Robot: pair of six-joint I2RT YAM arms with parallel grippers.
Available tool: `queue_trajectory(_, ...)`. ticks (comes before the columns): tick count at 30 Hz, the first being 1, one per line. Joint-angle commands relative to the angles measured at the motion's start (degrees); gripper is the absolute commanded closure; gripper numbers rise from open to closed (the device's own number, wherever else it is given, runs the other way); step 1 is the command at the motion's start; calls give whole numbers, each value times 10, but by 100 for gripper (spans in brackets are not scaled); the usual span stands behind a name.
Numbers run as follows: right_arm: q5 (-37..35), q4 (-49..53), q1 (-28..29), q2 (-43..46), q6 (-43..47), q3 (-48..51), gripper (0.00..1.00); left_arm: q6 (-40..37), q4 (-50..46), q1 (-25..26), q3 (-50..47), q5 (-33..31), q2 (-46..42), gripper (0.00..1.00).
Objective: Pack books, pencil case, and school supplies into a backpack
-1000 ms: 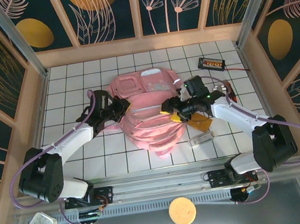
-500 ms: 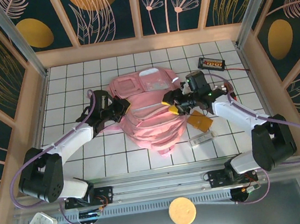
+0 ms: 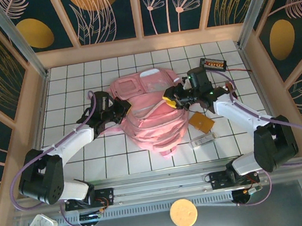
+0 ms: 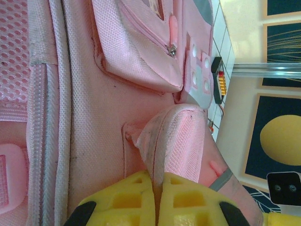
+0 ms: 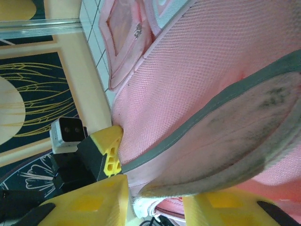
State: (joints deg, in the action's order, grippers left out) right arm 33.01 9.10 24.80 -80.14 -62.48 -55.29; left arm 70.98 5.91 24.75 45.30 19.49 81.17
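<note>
Two hands meet on one large soft pink fabric backpack (image 3: 155, 126) in the top external view; it lies slumped mid-table on the white tiled table (image 3: 69, 84), a clear-fronted pocket at its far end, its inside hidden by folds. The left hand (image 3: 124, 109) sits at its left edge and the right hand (image 3: 170, 100) at its upper right. Just right of the bag lie a flat orange-brown square book (image 3: 201, 122) and, nearer the arms, a small whitish-grey rectangular block (image 3: 202, 139), both on the table outside the bag. At the left wrist, the backpack (image 4: 94, 94) shows woven cloth, ribbed webbing and a zipped pocket (image 4: 136, 52); the left hand (image 4: 157, 190) has its yellow fingers pressed together, pinching a raised fold of pink mesh (image 4: 181, 141). At the right wrist, fine pink mesh of the backpack (image 5: 197, 61) lies behind a curved, smudged, grey-edged flap (image 5: 225, 136); the right hand (image 5: 155, 205) stands narrowly apart with that flap's end between its fingers, and I cannot tell whether they grip it.
</note>
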Motion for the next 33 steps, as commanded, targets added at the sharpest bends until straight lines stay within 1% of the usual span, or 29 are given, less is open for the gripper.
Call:
queue_trajectory(1,-7,-43,5,-17,-13,14,69,-6,34,3,-8,54,-13,100)
queue_trajectory(4,-2,-51,10,-24,-22,16,69,-16,34,3,-6,54,-14,100)
queue_trajectory(6,-3,-48,14,-28,-24,13,65,-30,26,3,0,53,-12,100)
queue_trajectory(9,-2,-53,17,-34,-30,13,64,-46,15,3,6,48,-12,100)
queue_trajectory(11,1,-58,20,-39,-37,15,57,-50,13,3,8,47,-12,100)
queue_trajectory(13,1,-52,23,-44,-45,16,43,-52,14,3,7,48,-9,100)
queue_trajectory(17,0,-56,26,-42,-53,32,42,-56,16,3,7,51,-5,100)
queue_trajectory(18,-1,-61,26,-43,-56,36,43,-57,17,3,7,52,-4,100)
queue_trajectory(20,-1,-70,26,-44,-62,39,52,-59,16,2,10,55,0,100)
queue_trajectory(21,-3,-73,27,-46,-62,38,60,-62,15,2,11,56,0,100)
queue_trajectory(23,-7,-76,28,-51,-61,31,85,-70,7,2,17,57,2,100)
queue_trajectory(24,-10,-78,29,-53,-61,25,95,-79,-1,2,24,57,3,100)
queue_trajectory(25,-11,-79,30,-56,-62,19,100,-93,-16,1,31,56,1,98)
queue_trajectory(26,-11,-81,31,-59,-61,12,100,-108,-31,1,39,53,-1,86)
queue_trajectory(27,-11,-80,32,-63,-60,2,100,-133,-55,1,51,49,-4,70)
queue_trajectory(28,-12,-78,33,-67,-56,-10,100,-165,-87,1,65,39,-10,56)
queue_trajectory(30,-20,-69,36,-72,-49,-35,100,-223,-144,1,85,22,-27,44)
queue_trajectory(33,-22,-60,37,-82,-47,-73,100,-310,-208,1,101,13,-63,39)
